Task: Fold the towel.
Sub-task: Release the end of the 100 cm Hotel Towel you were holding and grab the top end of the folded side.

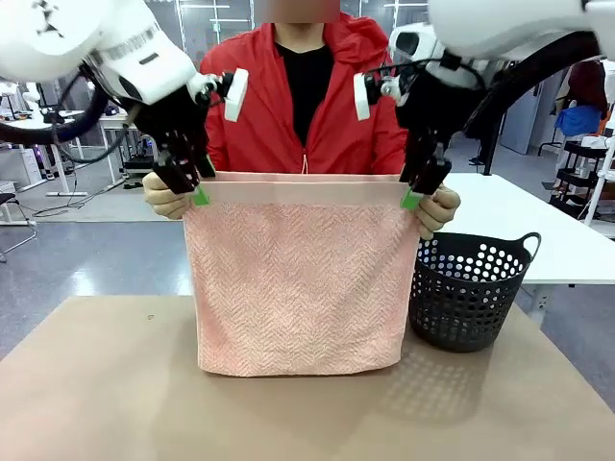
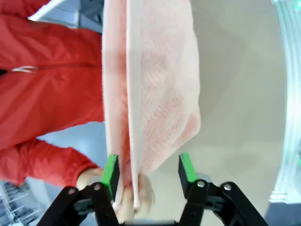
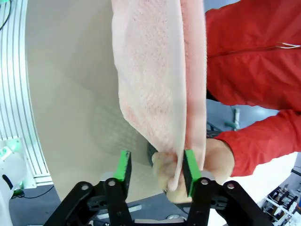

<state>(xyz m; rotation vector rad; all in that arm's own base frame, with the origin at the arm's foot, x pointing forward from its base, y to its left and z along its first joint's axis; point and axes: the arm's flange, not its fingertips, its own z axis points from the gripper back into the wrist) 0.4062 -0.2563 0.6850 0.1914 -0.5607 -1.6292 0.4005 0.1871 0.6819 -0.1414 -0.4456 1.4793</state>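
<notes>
The salmon-pink terry cloth towel hangs folded in the middle of the frame, above the tan bench. A person's hands pinch its top corners. The left gripper and right gripper are at those corners, jaws spread apart around the cloth, not squeezing it.

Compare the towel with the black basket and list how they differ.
The towel is salmon-pink cloth; the basket is black with holes. The towel hangs from the person's hands; the basket stands on the table. The towel is wider than the basket. Only the basket reaches the table.
</notes>
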